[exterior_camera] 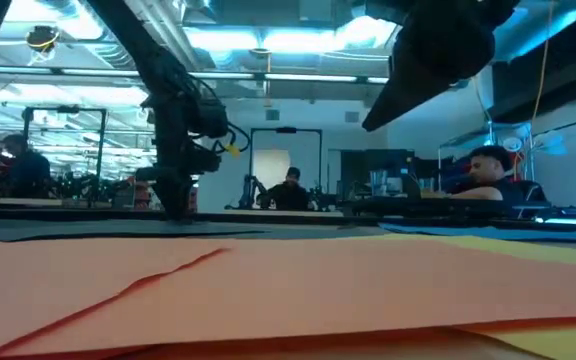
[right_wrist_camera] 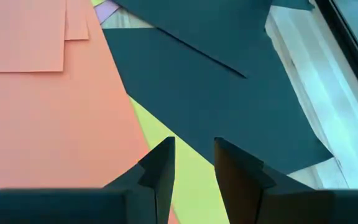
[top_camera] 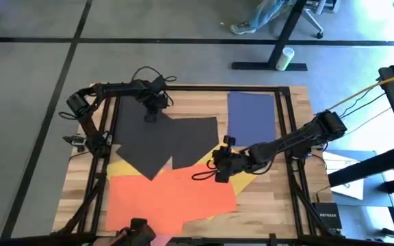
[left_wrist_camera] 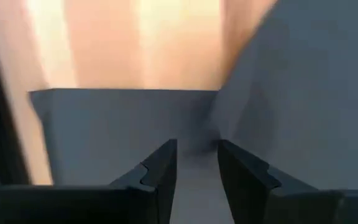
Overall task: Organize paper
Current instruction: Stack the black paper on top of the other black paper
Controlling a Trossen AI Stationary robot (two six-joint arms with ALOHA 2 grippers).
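The left gripper point(top_camera: 150, 116) is pressing down at the far left of the wooden table point(top_camera: 286, 198), its tip sitting on the black sheets point(top_camera: 166, 140). In the left wrist view its 2 fingers point(left_wrist_camera: 160, 171) are standing a narrow gap apart over dark paper, and I cannot tell whether they are pinching the sheet or merely resting on it.

The paper is lying spread across the table. The black sheets are covering the far-left and middle area, overlapping one another. Nearer, the orange-red sheets point(top_camera: 166, 198) are filling the near-left part, with a yellow sheet point(top_camera: 118, 166) peeking out at the left between black and orange-red. In the right wrist view a small corner of pale purple paper point(right_wrist_camera: 107, 10) is showing between the orange-red and black sheets.

The right gripper point(top_camera: 222, 171) is hovering near the middle of the table, just above where the black, orange-red and yellow edges are meeting. Its fingers point(right_wrist_camera: 157, 168) are slightly parted and grasping nothing, with yellow paper visible beneath the gap.

Further right, a navy blue sheet point(top_camera: 250, 116) is lying flat by itself at the far right of the table, apart from the pile.
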